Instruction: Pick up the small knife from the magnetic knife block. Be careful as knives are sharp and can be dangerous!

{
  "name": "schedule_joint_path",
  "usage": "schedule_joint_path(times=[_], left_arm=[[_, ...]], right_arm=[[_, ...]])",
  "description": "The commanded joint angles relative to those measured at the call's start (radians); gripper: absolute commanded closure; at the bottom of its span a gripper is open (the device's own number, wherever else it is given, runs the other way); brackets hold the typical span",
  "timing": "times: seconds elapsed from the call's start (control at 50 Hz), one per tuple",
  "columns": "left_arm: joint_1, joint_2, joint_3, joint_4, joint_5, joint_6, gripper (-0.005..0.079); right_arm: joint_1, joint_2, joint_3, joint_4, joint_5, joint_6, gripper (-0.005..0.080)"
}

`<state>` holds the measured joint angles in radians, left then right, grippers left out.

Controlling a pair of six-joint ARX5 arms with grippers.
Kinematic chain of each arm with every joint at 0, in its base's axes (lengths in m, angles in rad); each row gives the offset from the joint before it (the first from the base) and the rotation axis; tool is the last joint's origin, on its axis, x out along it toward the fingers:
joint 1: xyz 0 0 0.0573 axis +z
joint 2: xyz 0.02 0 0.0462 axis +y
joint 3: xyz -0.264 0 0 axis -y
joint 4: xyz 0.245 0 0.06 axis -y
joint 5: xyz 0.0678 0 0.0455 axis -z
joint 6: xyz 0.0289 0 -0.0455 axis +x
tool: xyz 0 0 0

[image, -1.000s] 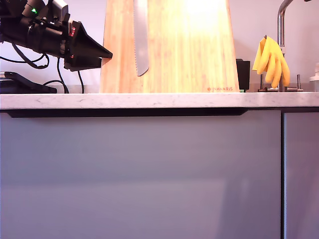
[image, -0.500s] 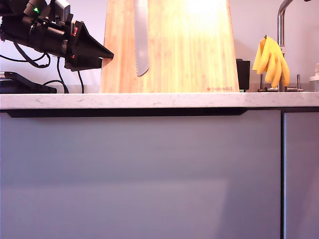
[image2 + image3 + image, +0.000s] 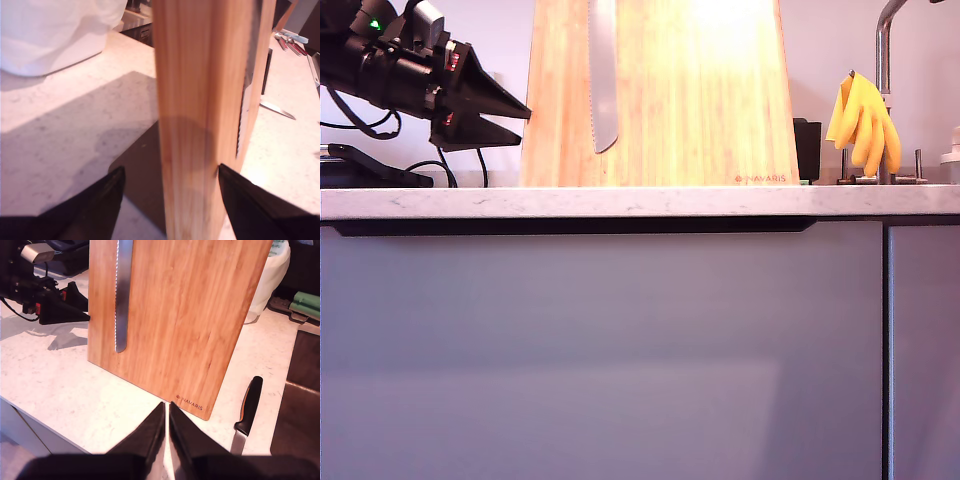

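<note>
My first gripper (image 3: 170,187), jaws wide and empty, straddles the block (image 3: 660,95) edge, probably to steady it. My second gripper (image 3: 166,422) is closed, empty. A knife (image 3: 246,412), maybe the small one, lies beside the block.

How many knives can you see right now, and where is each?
2. The serrated bread knife hangs blade-down on the magnetic knife block. The small knife, black-handled, lies flat on the counter beside the block's marked corner. Others could be hidden behind the block.
</note>
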<state>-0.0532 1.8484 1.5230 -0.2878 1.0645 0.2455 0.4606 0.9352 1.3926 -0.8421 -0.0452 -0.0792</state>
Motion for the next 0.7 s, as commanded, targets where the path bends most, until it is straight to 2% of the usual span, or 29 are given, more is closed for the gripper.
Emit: schedule_joint_path(times=[0.0,0.26,0.32,0.46,0.54,0.58,0.68], left_arm=[[0.01,-0.027,0.0,-0.013,0.001,0.017,0.0202],[0.04,-0.098,0.0,-0.14,0.001,0.053,0.0229],[0.049,-0.118,0.0,-0.178,0.0,0.051,0.03],[0.066,-0.172,0.0,-0.283,-0.001,0.051,0.0602],[0.072,-0.203,0.0,-0.356,-0.003,0.051,0.0732],[0.073,-0.218,0.0,-0.389,-0.006,0.051,0.0771],[0.074,-0.252,0.0,-0.454,-0.036,0.051,0.0764]], right_arm=[[0.006,0.003,-0.021,0.002,-0.005,0.001,0.0765],[0.006,0.003,-0.021,-0.024,-0.008,0.001,0.0765],[0.006,0.003,-0.021,-0.032,-0.008,0.001,0.0765],[0.006,0.003,-0.021,-0.04,-0.008,0.001,0.0765],[0.006,0.003,-0.021,-0.039,-0.008,0.001,0.0765],[0.006,0.003,-0.021,-0.04,-0.008,0.001,0.0765],[0.006,0.003,-0.021,-0.045,-0.008,0.001,0.0765]])
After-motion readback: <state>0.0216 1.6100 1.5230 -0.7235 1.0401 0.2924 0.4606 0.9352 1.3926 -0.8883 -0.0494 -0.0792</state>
